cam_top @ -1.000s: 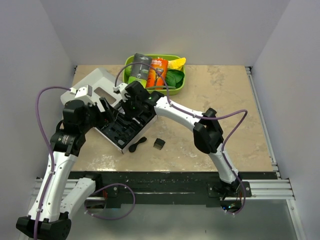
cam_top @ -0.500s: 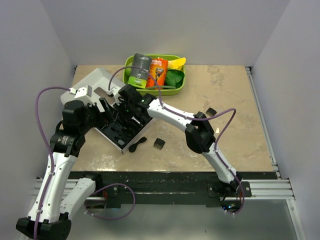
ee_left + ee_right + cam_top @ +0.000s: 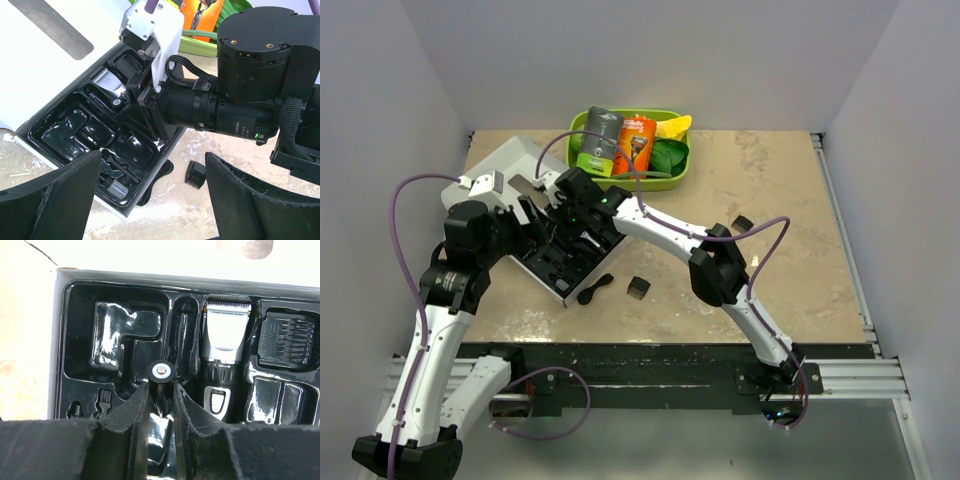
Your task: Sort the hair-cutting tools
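Over the black tray [image 3: 80, 340], right pincer [image 3: 162, 390] pinching a slim silver-capped cylinder [image 3: 162, 371] — left pincer [image 3: 154, 197] spread wide, guide comb [image 3: 638, 288] on the surface [image 3: 770, 200] near the tray.

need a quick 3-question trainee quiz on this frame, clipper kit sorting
1. True or false: the left gripper holds a tool.
2. The loose guide comb lies: A) in the green bin; B) on the table; C) in the black tray.
3. Which gripper is shut on the slim black tool with the silver cap?
Key: 1 false, the left gripper is open and empty; 2 B; 3 the right gripper.
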